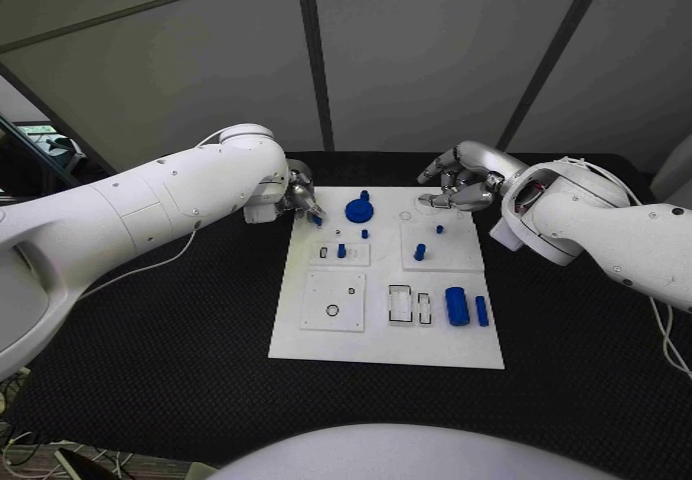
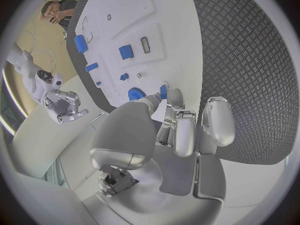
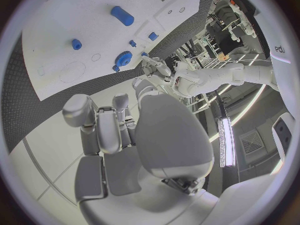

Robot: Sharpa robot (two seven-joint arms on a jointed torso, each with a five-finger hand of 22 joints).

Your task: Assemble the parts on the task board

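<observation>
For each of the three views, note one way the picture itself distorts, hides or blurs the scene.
Head view: straight and evenly lit, but the left hand is partly hidden behind its own arm. Left wrist view: fisheye bends the task board edges into curves, and the hand looms large over the blue gear. Right wrist view: same curving, with a bright ceiling strip glaring beside the right hand.

no readable text on task board (image 1: pixel 387 345), parts, or hands.

Head camera looks down; both wrist cameras share the task board (image 1: pixel 387 300).
</observation>
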